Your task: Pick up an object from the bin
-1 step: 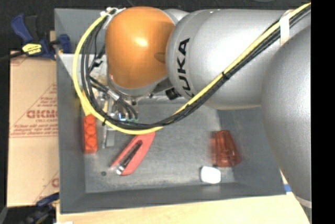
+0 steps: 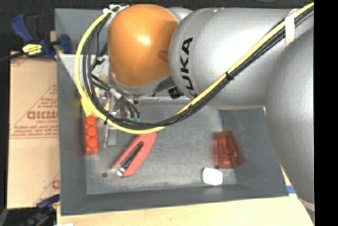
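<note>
Camera view: grey metal bin (image 2: 179,167) is lying under a silver arm (image 2: 237,56) that is reaching in from the right. Orange cover (image 2: 140,43) at the wrist is hanging over the bin's upper left part, with yellow and black cables (image 2: 253,54) running along the arm and looping round the cover. Jaws are sitting below the cover, low over the bin floor at the left; whether they are open or closed cannot be told. Orange studded block (image 2: 91,135) is lying lengthwise along the left wall, just beside the jaws. Red-pink pen-shaped tool (image 2: 134,155) is lying slantwise just right of that block, dark tip pointing lower left. Translucent red block (image 2: 227,150) is resting well apart at the lower right, a small white piece (image 2: 213,176) lying near it toward the front wall.
</note>
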Available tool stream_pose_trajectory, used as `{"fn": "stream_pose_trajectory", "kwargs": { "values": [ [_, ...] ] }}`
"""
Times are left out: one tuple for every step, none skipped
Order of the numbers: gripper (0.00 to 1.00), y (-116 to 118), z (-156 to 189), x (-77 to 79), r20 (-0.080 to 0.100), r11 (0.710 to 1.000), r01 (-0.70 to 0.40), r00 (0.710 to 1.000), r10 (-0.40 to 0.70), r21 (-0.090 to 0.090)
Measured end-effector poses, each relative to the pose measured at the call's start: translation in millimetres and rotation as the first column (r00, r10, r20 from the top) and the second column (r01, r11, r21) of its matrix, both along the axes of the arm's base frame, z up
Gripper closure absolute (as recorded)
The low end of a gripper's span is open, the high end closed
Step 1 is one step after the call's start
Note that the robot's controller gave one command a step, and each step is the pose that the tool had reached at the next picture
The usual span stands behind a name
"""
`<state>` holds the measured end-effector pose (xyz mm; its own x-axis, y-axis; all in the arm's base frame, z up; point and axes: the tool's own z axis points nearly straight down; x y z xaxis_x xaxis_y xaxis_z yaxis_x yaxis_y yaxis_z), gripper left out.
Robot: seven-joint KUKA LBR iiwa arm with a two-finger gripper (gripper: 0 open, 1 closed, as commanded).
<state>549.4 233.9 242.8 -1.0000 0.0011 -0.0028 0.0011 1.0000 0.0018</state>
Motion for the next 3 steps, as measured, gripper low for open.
{"fn": "stream_pose_trajectory", "kwargs": {
  "values": [
    [0.0,-46,-97,-5.6,0.001,0.931,-0.366,0.931,0.366,-0.002],
    [0.0,-93,-82,-9.8,0.005,0.873,-0.487,0.873,0.487,-0.002],
    [0.0,-108,-110,-15.0,-0.005,0.65,-0.76,0.65,0.76,0.001]
  ]
}}
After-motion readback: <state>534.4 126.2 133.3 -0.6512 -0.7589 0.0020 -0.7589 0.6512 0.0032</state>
